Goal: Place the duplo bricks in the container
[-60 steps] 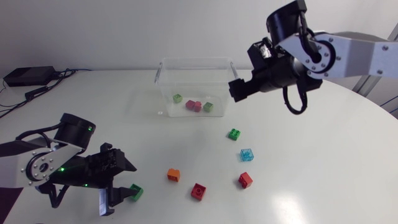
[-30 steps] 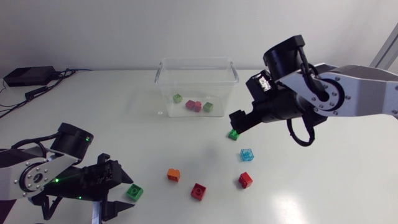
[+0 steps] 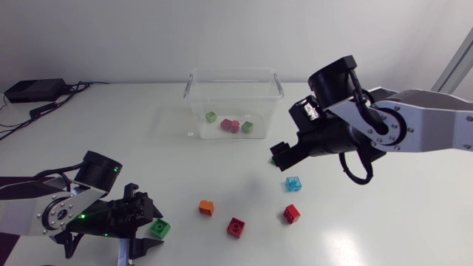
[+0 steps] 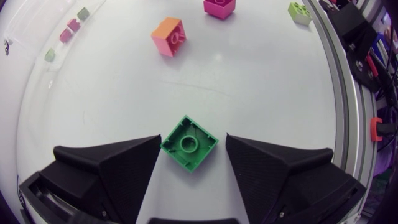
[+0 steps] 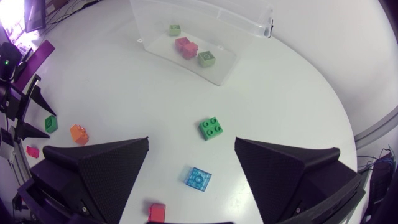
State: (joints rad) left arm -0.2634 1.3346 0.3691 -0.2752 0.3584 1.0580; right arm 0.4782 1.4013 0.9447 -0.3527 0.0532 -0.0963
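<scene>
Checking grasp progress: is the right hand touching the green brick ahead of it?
Apart. Right wrist view shows bare table between the green brick and the right hand.

Bright, even room light.
The white table [image 3: 148, 140] gleams with a pale glare patch; only a faint soft shadow lies under the right gripper [image 3: 282, 154].

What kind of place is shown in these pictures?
Probably a robotics lab bench: a left arm and a right arm stand at a white table, with a clear container and loose toy bricks, such as the orange brick.
</scene>
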